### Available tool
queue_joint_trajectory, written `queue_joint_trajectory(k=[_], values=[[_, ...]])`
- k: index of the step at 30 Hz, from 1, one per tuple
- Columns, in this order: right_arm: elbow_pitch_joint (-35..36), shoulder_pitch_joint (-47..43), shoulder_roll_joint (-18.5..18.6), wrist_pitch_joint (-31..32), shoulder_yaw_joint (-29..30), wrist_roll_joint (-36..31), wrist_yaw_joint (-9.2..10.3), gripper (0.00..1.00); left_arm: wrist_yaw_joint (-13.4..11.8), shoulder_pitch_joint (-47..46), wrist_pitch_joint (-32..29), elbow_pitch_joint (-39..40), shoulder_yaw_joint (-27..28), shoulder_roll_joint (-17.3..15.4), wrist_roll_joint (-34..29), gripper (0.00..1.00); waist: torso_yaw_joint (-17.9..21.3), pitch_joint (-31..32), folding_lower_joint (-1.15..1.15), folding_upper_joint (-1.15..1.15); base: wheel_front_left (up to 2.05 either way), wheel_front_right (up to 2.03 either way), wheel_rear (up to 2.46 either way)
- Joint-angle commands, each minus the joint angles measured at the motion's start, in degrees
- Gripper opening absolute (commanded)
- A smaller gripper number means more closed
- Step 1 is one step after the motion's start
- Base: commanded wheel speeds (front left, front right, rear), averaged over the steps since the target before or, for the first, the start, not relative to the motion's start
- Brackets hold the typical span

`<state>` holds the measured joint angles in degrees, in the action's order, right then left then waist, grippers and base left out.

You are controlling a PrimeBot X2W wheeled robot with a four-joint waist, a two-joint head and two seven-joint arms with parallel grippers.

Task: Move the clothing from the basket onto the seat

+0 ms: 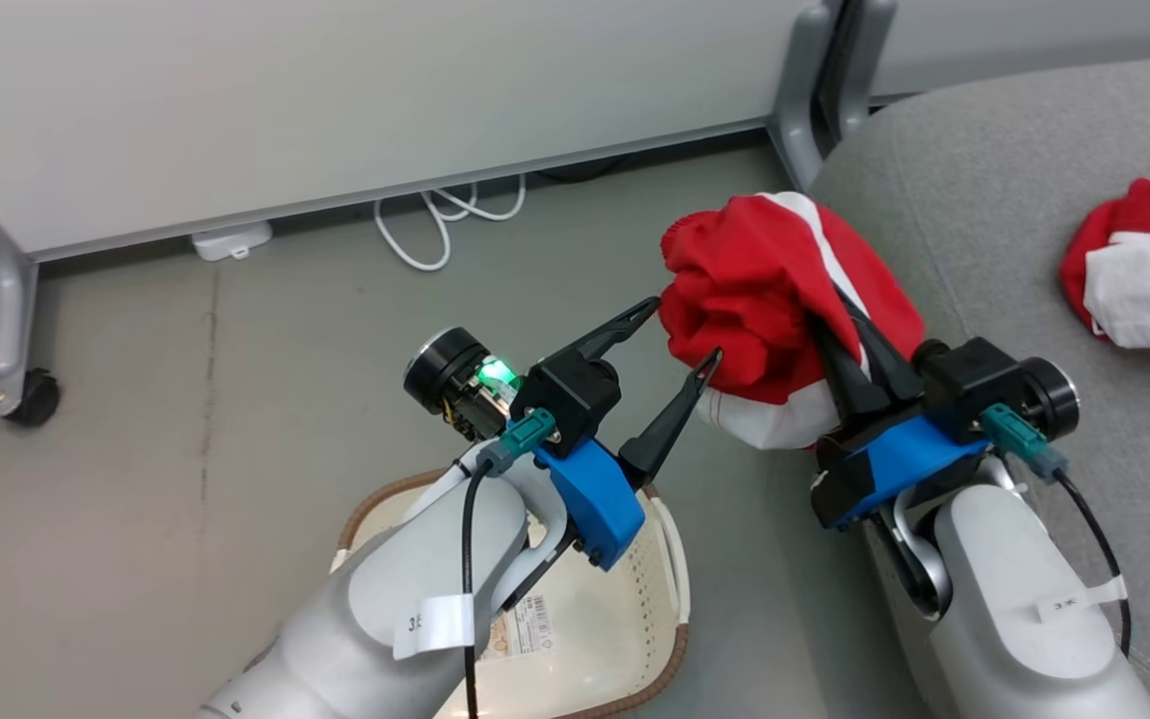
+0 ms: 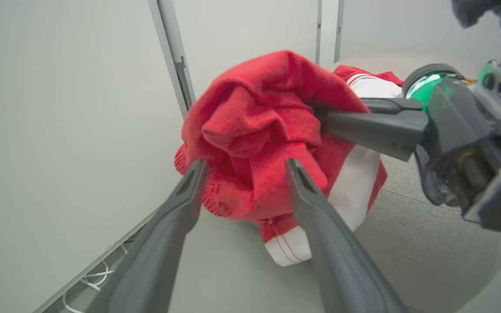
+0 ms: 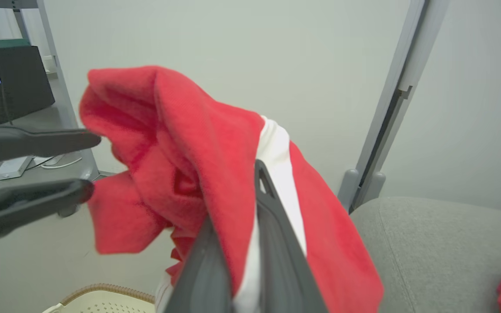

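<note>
The grey seat (image 1: pixel 984 200) is cut off at the right and lower frame edges, and the cream perforated basket (image 1: pixel 635 619) on the floor (image 1: pixel 236 350) is largely hidden under the left forearm (image 1: pixel 415 589). One red-and-white garment (image 1: pixel 1149 260) lies crumpled on the seat, clipped by the frame edge. The other garment (image 1: pixel 745 290) — a bunched red bundle with a white panel and stripes — is held in the air just beside the seat's edge. It is pinched by the closed jaws of the right gripper (image 1: pixel 850 335), their tips buried in folds. The jaws of the left gripper (image 1: pixel 685 327) are spread wide at the bundle's side; contact cannot be judged
</note>
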<state>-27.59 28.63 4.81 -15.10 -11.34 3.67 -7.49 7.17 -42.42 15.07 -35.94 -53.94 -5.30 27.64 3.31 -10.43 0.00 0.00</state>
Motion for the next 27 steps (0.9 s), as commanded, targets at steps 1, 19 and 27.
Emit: queue_joint_trajectory(k=[1,19,27], values=[[0.7,-1.0,-0.2,-0.1,1.0,0.0,-0.01,0.00,-0.1,0.0,0.2,0.2,0.1,-0.4,-0.2,1.00,1.7,-1.1,0.00,0.00,0.00,0.00,0.00],[5.6,-5.3,-0.6,-0.1,11.4,0.0,-0.01,0.00,0.0,-1.5,0.1,0.7,-1.6,-0.6,-0.8,1.00,10.2,-4.7,0.00,0.00,0.00,0.00,0.00],[7.2,-7.7,-1.2,-0.1,14.8,-0.2,-0.01,0.00,0.2,-2.2,0.1,0.4,-3.1,0.0,-0.6,1.00,13.0,-6.0,0.00,0.00,0.00,0.00,0.00]])
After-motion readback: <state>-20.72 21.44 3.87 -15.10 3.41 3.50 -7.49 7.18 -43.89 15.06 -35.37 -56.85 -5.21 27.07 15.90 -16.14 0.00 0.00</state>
